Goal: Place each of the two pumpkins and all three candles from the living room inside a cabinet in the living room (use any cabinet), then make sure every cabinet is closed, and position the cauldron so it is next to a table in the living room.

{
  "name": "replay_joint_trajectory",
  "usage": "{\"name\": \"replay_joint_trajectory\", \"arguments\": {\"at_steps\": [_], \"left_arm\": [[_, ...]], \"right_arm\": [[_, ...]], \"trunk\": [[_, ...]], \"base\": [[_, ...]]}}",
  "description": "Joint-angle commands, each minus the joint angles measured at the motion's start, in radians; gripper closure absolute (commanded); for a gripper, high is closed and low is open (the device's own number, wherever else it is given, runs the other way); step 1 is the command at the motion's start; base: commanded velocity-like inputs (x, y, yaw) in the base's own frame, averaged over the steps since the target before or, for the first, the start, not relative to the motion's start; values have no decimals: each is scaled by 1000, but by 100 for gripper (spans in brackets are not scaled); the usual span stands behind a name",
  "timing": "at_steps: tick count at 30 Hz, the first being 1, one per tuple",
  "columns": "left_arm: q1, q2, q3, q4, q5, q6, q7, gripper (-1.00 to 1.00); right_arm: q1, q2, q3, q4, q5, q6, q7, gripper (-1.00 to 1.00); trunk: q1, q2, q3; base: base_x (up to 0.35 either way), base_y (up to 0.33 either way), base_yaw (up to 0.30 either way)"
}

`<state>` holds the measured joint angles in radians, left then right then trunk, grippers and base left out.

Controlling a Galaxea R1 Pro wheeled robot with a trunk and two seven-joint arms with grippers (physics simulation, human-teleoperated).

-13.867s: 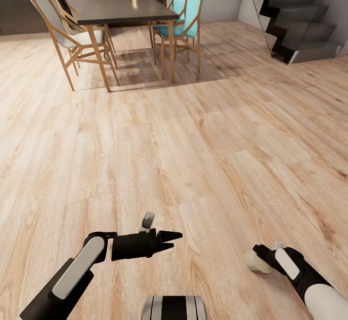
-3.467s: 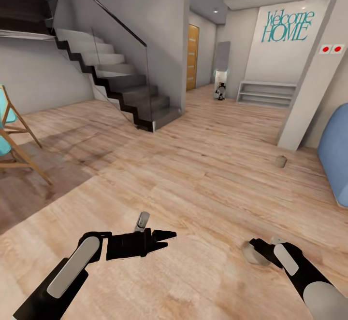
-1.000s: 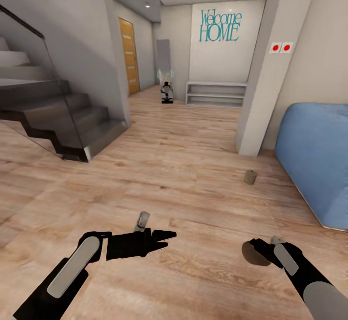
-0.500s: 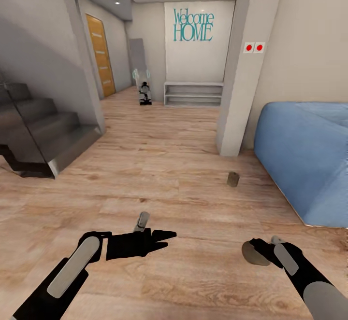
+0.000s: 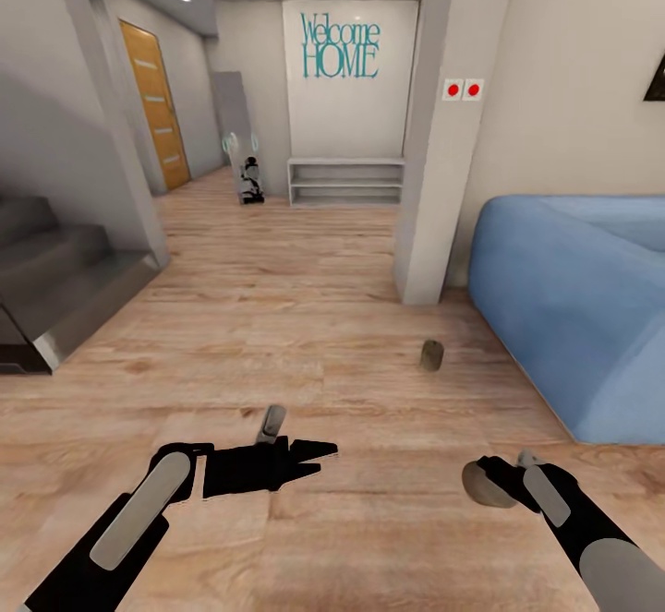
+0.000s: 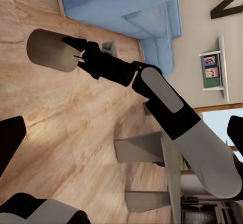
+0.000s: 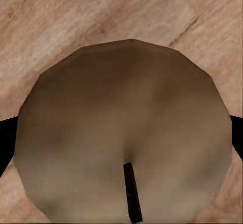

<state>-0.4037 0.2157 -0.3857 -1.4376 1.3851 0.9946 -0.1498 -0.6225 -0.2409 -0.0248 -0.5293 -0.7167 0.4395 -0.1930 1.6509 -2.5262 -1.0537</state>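
Here the right gripper is clamped on a candle, holding it out low over the wooden floor near the head view's lower right. The candle is a stubby beige-tan lump, darker brown toward its shaded side, with a faceted, many-sided rounded end. In the right wrist view that end faces the camera, its outline a polygon of short flat edges, with a thin dark wick showing as a short black bar near its middle. In the left wrist view the same candle appears as a short cylinder gripped at one end by the black fingers of the right arm.

A second candle stands upright on the floor, well ahead of the right gripper, near the foot of the grey pillar and just off the front corner of the blue sofa.

The left gripper hangs over the floor at lower left, its black fingers pointing toward the right arm, spread wide open and holding nothing.

Farther off, a staircase sits at the left edge, and a wall bears the words "Welcome HOME".
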Motion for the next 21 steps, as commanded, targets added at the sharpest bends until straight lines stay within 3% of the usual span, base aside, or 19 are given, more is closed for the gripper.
{"name": "replay_joint_trajectory", "arguments": {"at_steps": [1, 8, 11, 18, 21], "left_arm": [[-1, 1, -1, 0, -9, 0, -11, -100], [-1, 1, -1, 0, -9, 0, -11, -100], [-1, 1, -1, 0, -9, 0, -11, -100], [-1, 1, -1, 0, -9, 0, -10, -100], [-1, 1, -1, 0, -9, 0, -10, -100]], "right_arm": [[0, 0, -1, -2, -11, 4, -8, 100], [0, -1, -1, -3, -12, 5, -5, 100], [0, -4, -2, -2, -13, 11, 79, 100], [0, -8, -11, -1, -13, 133, 393, 100], [0, -9, -13, -1, -12, 147, 443, 100]], "trunk": [[0, 0, -1], [0, 0, -1], [0, 0, -1], [0, 0, -1], [0, 0, -1]], "base": [[336, 90, -2], [336, 103, 0], [336, 110, 0], [336, 110, 0], [336, 110, 0]]}}
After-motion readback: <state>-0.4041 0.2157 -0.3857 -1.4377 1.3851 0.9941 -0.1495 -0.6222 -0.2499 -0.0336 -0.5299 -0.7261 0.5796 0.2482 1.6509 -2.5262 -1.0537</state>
